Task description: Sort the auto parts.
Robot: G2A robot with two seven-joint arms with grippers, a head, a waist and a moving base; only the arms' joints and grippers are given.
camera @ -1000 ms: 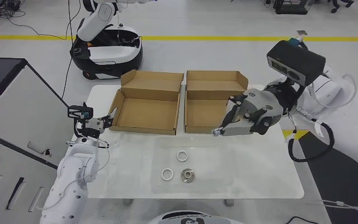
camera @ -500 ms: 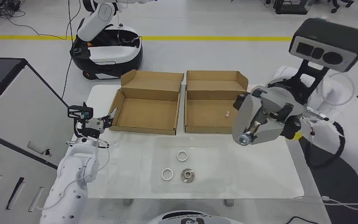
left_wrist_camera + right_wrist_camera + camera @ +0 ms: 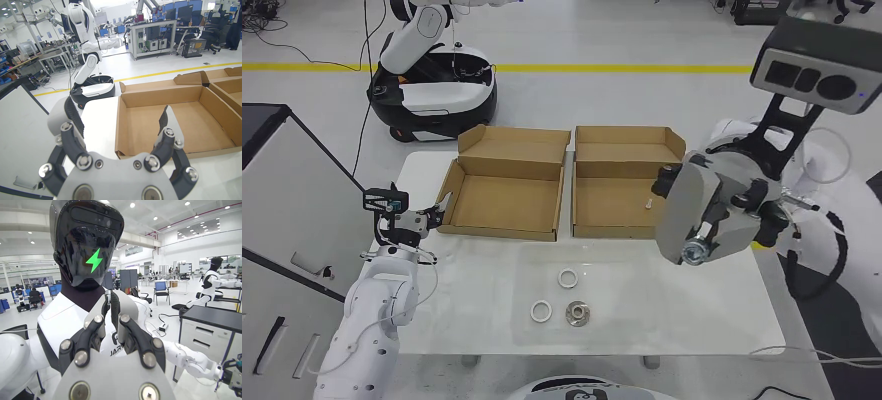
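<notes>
Small metal part [image 3: 108,297], perhaps a spring, pinched in right end effector [image 3: 110,299]

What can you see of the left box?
The left box is a shallow brown cardboard tray, open, its lid flap standing up along the far side. Its floor shows plain cardboard. It lies flat on the white table, close beside the right box. The open left gripper is by its outer wall.

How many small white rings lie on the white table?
2: one small white ring at the white table's middle, the other beside the round metal part. The right arm may hide more.
</notes>
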